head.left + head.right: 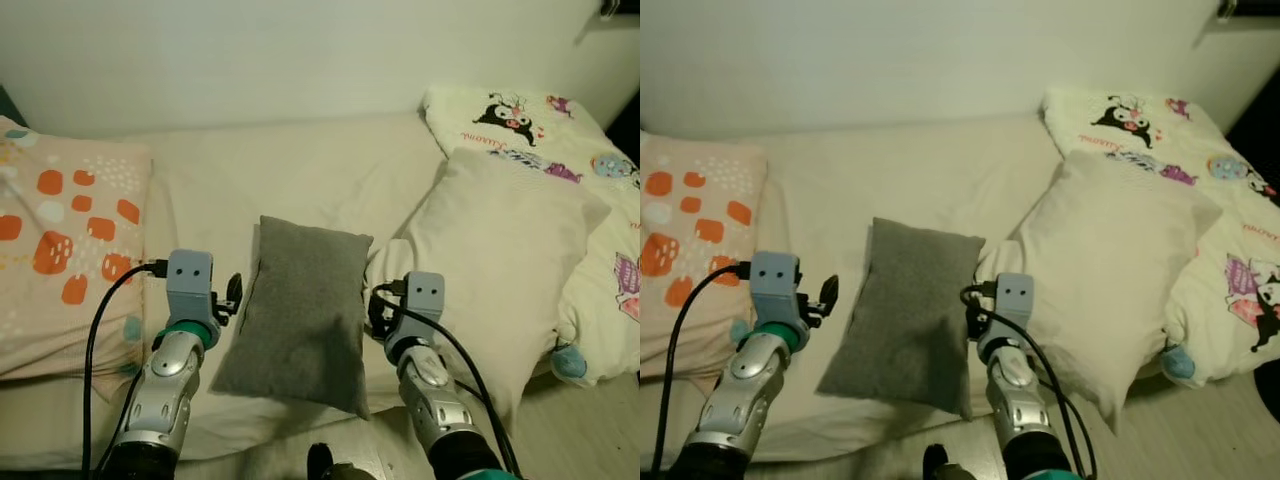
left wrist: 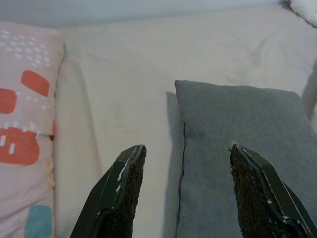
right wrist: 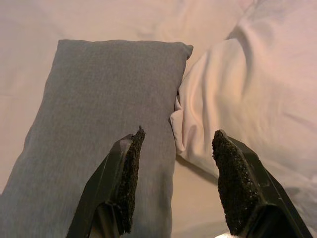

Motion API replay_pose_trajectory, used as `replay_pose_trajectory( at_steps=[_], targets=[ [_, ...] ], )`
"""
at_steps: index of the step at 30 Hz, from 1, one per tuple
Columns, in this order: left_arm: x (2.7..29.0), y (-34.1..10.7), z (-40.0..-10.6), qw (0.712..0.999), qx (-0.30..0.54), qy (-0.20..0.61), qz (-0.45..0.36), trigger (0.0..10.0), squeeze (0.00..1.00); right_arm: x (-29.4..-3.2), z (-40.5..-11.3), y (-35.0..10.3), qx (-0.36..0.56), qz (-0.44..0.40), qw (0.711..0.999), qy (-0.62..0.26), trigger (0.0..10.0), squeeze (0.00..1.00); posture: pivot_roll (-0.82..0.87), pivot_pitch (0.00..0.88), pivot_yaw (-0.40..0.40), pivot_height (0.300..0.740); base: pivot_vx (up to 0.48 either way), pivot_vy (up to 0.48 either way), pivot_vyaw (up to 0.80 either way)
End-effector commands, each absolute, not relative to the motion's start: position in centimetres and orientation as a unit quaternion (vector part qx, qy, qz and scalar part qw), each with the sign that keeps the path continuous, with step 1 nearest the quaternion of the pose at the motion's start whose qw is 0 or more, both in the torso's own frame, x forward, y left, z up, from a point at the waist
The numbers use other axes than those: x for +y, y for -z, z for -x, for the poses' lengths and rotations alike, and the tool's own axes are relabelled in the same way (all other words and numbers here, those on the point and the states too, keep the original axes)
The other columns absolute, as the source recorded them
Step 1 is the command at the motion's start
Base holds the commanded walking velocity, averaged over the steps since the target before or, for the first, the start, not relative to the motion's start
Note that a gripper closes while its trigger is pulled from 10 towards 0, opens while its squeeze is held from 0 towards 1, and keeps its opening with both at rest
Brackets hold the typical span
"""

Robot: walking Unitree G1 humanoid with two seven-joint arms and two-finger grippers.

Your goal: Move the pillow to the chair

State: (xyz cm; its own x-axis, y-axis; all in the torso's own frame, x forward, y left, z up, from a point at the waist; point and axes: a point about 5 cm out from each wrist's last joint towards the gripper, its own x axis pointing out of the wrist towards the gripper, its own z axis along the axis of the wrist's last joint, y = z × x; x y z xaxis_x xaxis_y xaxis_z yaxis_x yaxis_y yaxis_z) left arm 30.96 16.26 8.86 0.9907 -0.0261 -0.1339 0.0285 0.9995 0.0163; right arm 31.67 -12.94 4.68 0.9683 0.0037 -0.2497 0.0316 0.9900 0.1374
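the grey pillow [image 1: 300, 315] lies on the bed [image 1: 300, 170] between my left gripper [image 2: 183, 186] and right gripper [image 3: 173, 181], both fingers spread wide and empty, so a one-edge pinch could let it sag and slip

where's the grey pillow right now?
The grey pillow lies on the bed, centre of the head views, between the left gripper and right gripper, against the big white pillow on its right.
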Motion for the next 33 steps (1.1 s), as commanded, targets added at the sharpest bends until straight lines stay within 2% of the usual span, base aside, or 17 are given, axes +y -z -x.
replay_pose_trajectory(
  at_steps=[1, 4, 33],
  targets=[
    [16.30, -8.10, -30.62, 0.997, 0.081, 0.013, -0.005, 10.0, 0.00, -13.17, -31.35, -4.20, 0.136, -0.071, 0.988, 0.012, 10.0, 0.00, 0.05, 0.052, 0.009, 0.740, -0.352, 0.000, 0.00],
    [16.31, -8.10, -30.61, 0.997, 0.081, 0.013, -0.005, 10.0, 0.00, -13.18, -31.35, -4.21, 0.136, -0.071, 0.988, 0.011, 10.0, 0.00, 0.05, 0.052, 0.009, 0.740, -0.332, 0.000, 0.00],
    [17.27, -7.65, -30.56, 0.995, 0.093, -0.028, -0.010, 10.0, 0.00, -12.49, -31.68, -4.46, 0.137, -0.065, 0.988, -0.010, 10.0, 0.00, 0.05, 0.056, -0.007, 0.740, 0.000, 0.000, 0.00]
  ],
)
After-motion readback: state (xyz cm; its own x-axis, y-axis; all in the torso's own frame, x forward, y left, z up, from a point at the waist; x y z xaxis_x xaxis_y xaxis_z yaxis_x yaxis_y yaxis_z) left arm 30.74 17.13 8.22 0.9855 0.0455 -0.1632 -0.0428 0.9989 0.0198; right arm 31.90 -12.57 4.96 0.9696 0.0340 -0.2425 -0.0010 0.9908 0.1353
